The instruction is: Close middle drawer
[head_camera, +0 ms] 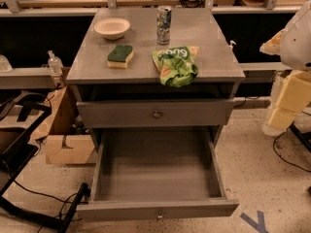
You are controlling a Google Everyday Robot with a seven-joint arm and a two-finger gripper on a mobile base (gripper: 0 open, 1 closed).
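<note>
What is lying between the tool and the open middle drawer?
Only bare floor, seen in the camera view. The tool hangs to the right of the cabinet; the middle drawer stands pulled out.

Middle drawer [155,171] plain grey; sponge [120,56] green-yellow; bag [176,64] green, white print; bowl [112,27] cream; jaws partly in view.

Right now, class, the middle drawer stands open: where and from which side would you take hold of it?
The middle drawer: its small central knob, from the front; the flat front panel faces outward there. The gripper is partly in view, far right.
</note>
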